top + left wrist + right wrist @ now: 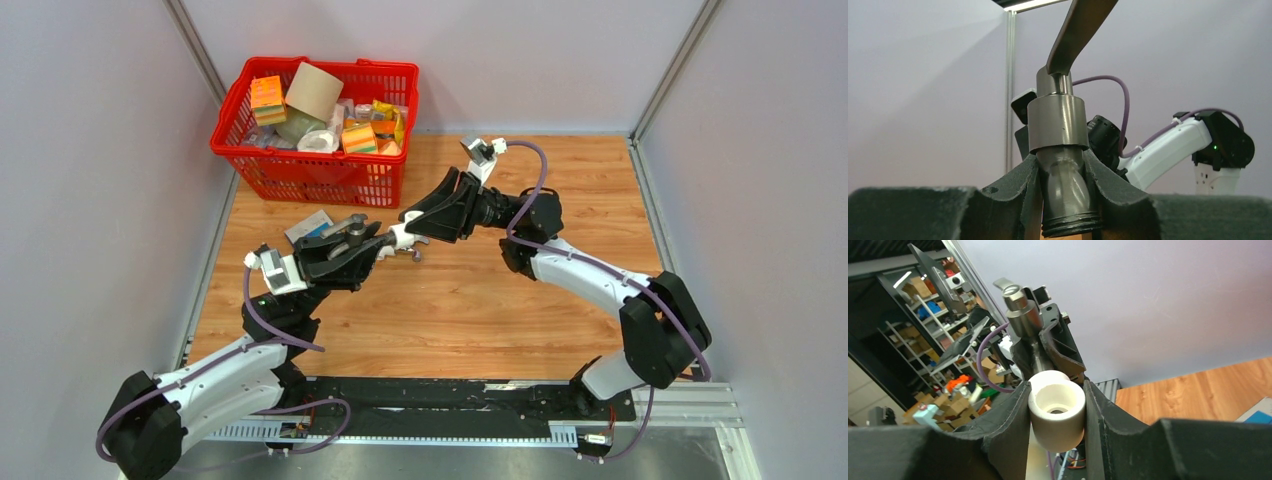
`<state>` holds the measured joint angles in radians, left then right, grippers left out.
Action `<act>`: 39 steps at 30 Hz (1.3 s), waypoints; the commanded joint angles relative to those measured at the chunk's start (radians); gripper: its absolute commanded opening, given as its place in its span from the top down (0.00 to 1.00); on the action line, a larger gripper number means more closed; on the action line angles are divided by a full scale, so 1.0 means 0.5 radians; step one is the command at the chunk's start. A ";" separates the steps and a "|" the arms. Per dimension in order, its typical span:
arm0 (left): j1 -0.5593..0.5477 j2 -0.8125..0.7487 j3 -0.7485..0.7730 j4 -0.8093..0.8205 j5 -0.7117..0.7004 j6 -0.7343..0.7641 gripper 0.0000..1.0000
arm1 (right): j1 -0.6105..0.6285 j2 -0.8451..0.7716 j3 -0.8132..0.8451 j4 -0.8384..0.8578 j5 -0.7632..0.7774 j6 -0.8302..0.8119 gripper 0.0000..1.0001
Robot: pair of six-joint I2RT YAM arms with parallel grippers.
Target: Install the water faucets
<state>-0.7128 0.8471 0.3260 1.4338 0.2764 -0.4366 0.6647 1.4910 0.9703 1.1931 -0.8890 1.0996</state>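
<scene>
Left gripper: our left gripper (1066,200) is clamped on the dark grey faucet (1058,125). Its notched fingers (1013,192) pinch the narrow neck just under the wide collar.
Right gripper: our right gripper (1055,427) is closed around the white elbow fitting (1057,410), with the round barrel seated in the finger notches and its open bore facing the wrist camera.
Where the parts are: we hold both in the air above the table (480,320), nose to nose between the two arms. We cannot tell whether the threads have engaged.
Faucet, feel: we judge it to be solid metal, stiff and heavy for its size. Its smooth skin could twist in the pads.
Faucet, hold: the neck below the collar suits us, since the collar stops it sliding. We keep off the handle (1078,30), which would likely turn, and off the threaded end (1070,225).
Fitting, feel: we take it for light, rigid plastic that may crack or cross-thread if squeezed or forced askew.
Fitting, hold: we grip across the barrel and leave the mouth free.
Other faucet: we cannot pick out the chrome one in these views.
Surroundings: a blue-and-white box (310,227) lies just beyond the left gripper. A red basket (310,180) stands at the far left of the table.
</scene>
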 commanded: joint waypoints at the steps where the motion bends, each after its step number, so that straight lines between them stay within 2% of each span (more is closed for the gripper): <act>1: -0.062 0.085 -0.005 0.351 0.625 0.421 1.00 | 0.051 0.046 0.103 -0.311 0.078 0.255 1.00; 4: -0.062 0.098 0.002 0.277 0.708 0.566 1.00 | 0.051 0.061 0.179 -0.587 0.032 0.231 1.00; 6: -0.062 0.110 -0.011 0.256 0.711 0.670 1.00 | 0.051 0.064 0.204 -0.677 0.017 0.234 0.95; 7: -0.062 0.119 -0.014 0.256 0.687 0.683 1.00 | 0.051 0.064 0.219 -0.744 0.017 0.215 0.86; 9: -0.062 0.122 -0.050 0.283 0.586 0.671 1.00 | 0.048 0.058 0.241 -0.858 0.020 0.124 0.58; 10: -0.062 0.119 -0.081 0.323 0.446 0.622 1.00 | 0.042 0.046 0.247 -0.916 0.035 0.029 0.45; 11: -0.062 0.122 -0.093 0.341 0.371 0.576 1.00 | 0.036 0.022 0.244 -0.965 0.060 -0.063 0.40; 15: -0.062 0.067 -0.195 0.372 -0.345 0.245 1.00 | 0.002 -0.101 0.201 -1.085 0.225 -0.489 0.21; 19: -0.062 -0.013 -0.299 0.311 -0.886 -0.151 1.00 | -0.071 -0.187 0.176 -1.205 0.339 -0.827 0.14; 21: -0.062 -0.071 -0.327 0.167 -1.122 -0.381 1.00 | -0.102 -0.260 0.112 -1.208 0.412 -1.041 0.13; 23: -0.062 -0.172 -0.318 -0.145 -1.285 -0.629 1.00 | -0.099 -0.361 0.030 -1.229 0.535 -1.409 0.12; 25: -0.062 -0.307 -0.229 -0.729 -1.423 -0.862 1.00 | -0.084 -0.466 -0.093 -1.169 0.575 -1.707 0.11; 27: -0.062 -0.473 -0.122 -1.232 -1.515 -1.157 1.00 | -0.035 -0.588 -0.243 -1.128 0.633 -2.047 0.11; 29: -0.062 -0.595 0.001 -1.653 -1.580 -1.280 1.00 | 0.029 -0.693 -0.378 -1.125 0.667 -2.406 0.11; 33: -0.062 -0.740 0.249 -2.322 -1.682 -1.605 1.00 | 0.277 -0.892 -0.710 -0.994 0.805 -3.145 0.10; 36: -0.062 -0.746 0.391 -2.582 -1.624 -1.734 1.00 | 0.553 -0.930 -0.814 -0.920 1.013 -3.591 0.08; 39: -0.062 -0.743 0.498 -2.796 -1.593 -1.900 1.00 | 0.735 -0.890 -0.815 -0.828 1.167 -3.852 0.08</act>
<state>-0.7444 0.4816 0.4889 0.2596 -0.5251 -1.2110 0.9413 1.0439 0.5617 0.6540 -0.4404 -0.4896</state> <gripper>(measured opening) 0.341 0.914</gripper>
